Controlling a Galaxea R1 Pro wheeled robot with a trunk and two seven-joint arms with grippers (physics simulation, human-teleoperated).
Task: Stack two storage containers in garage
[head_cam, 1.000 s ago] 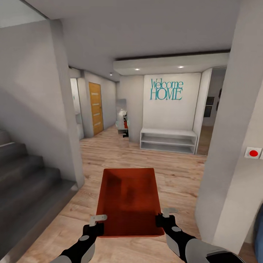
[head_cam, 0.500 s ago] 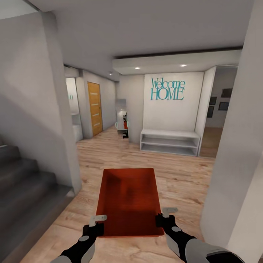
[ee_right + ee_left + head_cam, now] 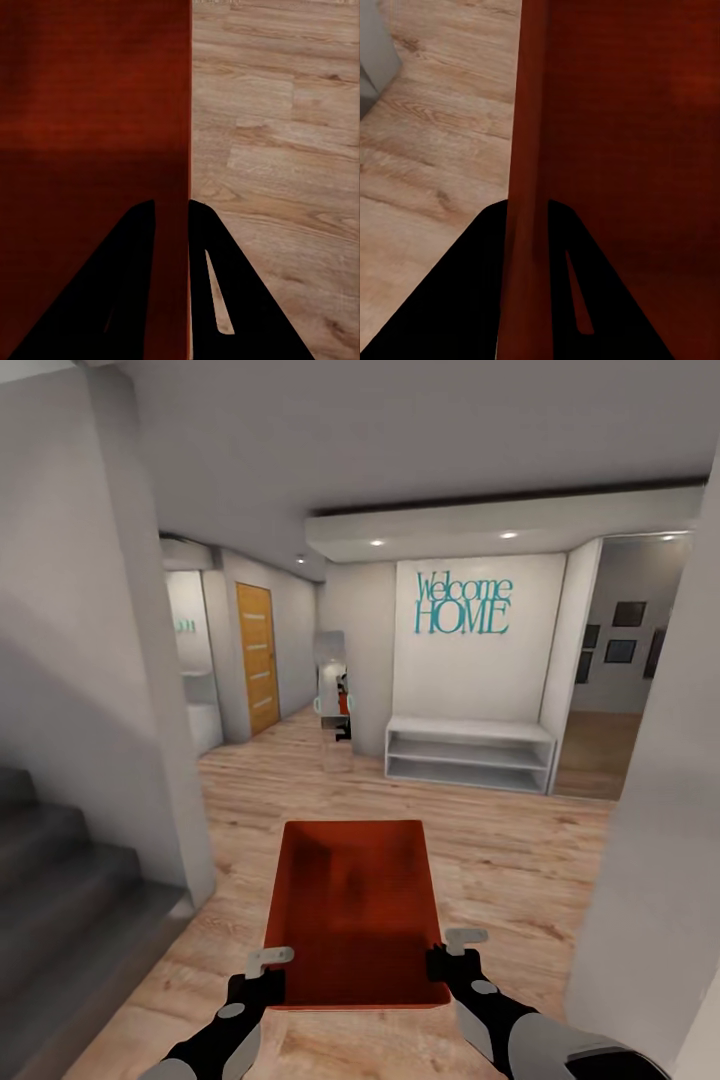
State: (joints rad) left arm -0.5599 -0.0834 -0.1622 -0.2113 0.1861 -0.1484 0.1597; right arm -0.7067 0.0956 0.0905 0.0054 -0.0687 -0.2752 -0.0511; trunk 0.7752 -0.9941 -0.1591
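The red-orange box (image 3: 352,905) hangs between the two arms, above the wood floor (image 3: 500,860). The left end effector (image 3: 268,966) pinches its near-left wall, one finger on each side; the right end effector (image 3: 452,950) clamps its near-right wall likewise. Ahead of both stands a white shelf (image 3: 468,752) under teal lettering (image 3: 462,603)

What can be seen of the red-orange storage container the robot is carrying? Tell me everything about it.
The storage container is a plain red-orange rectangular box, open on top, with straight smooth walls and nothing inside. It looks like matte plastic. It is held level above the light wood-plank floor, long side pointing away from the robot. The left gripper pinches its left wall near the close corner, and the right gripper pinches its right wall; each wrist view shows a wall between two fingers. Nothing else touches it.
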